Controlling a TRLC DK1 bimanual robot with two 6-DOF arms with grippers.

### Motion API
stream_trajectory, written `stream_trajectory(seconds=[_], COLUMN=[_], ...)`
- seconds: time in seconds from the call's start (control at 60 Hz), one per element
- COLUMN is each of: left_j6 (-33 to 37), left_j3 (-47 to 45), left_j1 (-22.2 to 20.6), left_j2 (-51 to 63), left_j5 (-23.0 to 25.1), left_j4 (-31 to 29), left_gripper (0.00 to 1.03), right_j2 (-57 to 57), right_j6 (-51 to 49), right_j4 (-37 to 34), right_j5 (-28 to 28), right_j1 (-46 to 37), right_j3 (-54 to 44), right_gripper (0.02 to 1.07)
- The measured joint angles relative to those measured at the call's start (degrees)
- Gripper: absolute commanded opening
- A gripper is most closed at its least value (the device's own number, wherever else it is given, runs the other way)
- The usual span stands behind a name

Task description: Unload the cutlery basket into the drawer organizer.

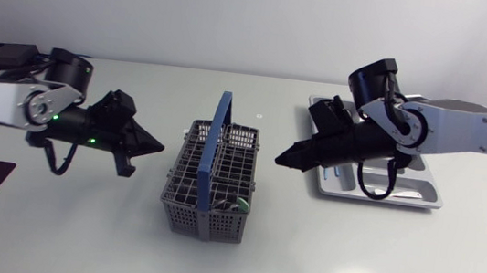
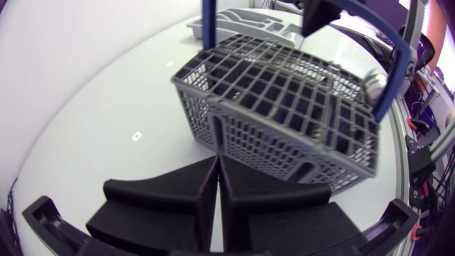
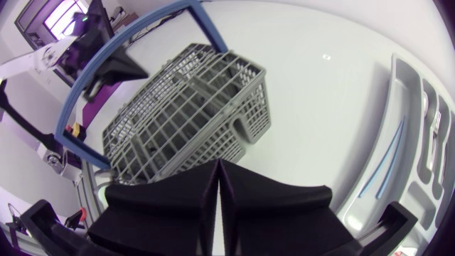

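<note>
My left pincer (image 2: 217,162) is pressed together, pinching nothing, and my right pincer (image 3: 217,165) is the same: fingers flat against each other, empty. I judge that I am at the start of a pick, with nothing yet lifted.

Just ahead of both tips, and between them, stands the grey plastic grid cutlery basket (image 1: 186,220) with its tall blue arched handle (image 1: 218,138). Each pincer points at one side wall from a little way off, touching nothing. The handle runs along the basket's middle, so each pincer has its own half.

In the corner compartment on my right pincer's side of the handle lies a small dark and shiny piece (image 1: 236,205). From my left wrist it shows as a rounded gleam (image 2: 375,84) beyond the handle's foot. I cannot tell what kind of cutlery it is. The other compartments look bare to me, though the grid hides much.

The next move, as I judge it, belongs to the right pincer: spread the fingers, rise over the rim, come down beside the handle without knocking it, and close on that piece.

Farther off, behind and under my right arm, lies the pale grey moulded drawer organizer (image 1: 420,201), well apart from the basket; a thin bluish piece (image 3: 384,165) already lies in one long slot.
</note>
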Motion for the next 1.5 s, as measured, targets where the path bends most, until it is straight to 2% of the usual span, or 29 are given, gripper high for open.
stream_trajectory(seconds=[0.183, 0.333, 0.55, 0.7, 0.85, 1.117, 1.333, 1.5], left_j6=[2.6, 3.1, 3.3, 3.4, 3.4, 3.4, 3.5, 4.1], left_j3=[-11.9, -16.1, -16.4, -16.4, -16.4, -16.4, -16.4, -15.6], left_j1=[-4.3, -9.3, -14.5, -16.7, -16.7, -14.4, -11.2, -8.2], left_j2=[-19.2, -26.1, -26.9, -22.1, -19.4, -16.2, -14.6, -12.0], left_j5=[0.2, 0.2, 0.2, 0.2, 0.2, 0.0, 0.1, -0.1], left_j4=[-7.4, -12.5, -13.5, -12.7, -10.3, -6.0, -4.1, -1.3], left_gripper=[0.09, 0.09, 0.08, 0.08, 0.08, 0.08, 0.09, 0.09], right_j2=[9.0, 15.8, 22.6, 26.1, 29.3, 30.4, 26.1, 20.4], right_j6=[0.0, 0.0, 0.1, 0.1, 0.0, -1.6, -3.8, -4.5], right_j4=[2.4, 2.6, 2.5, 1.1, -1.6, -4.5, -4.5, -5.0], right_j5=[0.0, 0.0, -0.2, -1.6, -3.3, -4.3, -4.3, -6.3], right_j1=[-1.9, -2.5, -2.7, -2.6, -2.0, -0.3, -1.2, -1.4], right_j3=[7.5, 14.6, 24.0, 29.6, 34.0, 33.8, 26.1, 19.9], right_gripper=[0.08, 0.08, 0.08, 0.08, 0.08, 0.08, 0.08, 0.08])
